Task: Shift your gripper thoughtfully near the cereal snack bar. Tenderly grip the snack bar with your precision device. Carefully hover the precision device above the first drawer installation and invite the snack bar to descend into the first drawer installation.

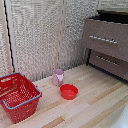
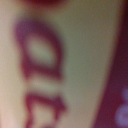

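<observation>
The wrist view is filled by a blurred pale yellow surface with large dark red print (image 2: 85, 55), very close to the camera. Its colours fit the cereal snack bar, but no edges show. No fingers show in that view. In the exterior view neither the gripper nor the snack bar is in sight. The brown wooden cabinet stands at the exterior view's upper right. Its top drawer (image 1: 106, 33), with a slim silver bar handle (image 1: 103, 39), looks pulled out a little, with a dark gap above the front.
A lower brown drawer front (image 1: 107, 61) sits under the top one. A pink cup (image 1: 58, 77) and a red bowl (image 1: 69, 91) stand on the wooden floor (image 1: 95, 95). A red basket (image 1: 18, 96) is at the exterior view's left. A slatted pale wall runs behind.
</observation>
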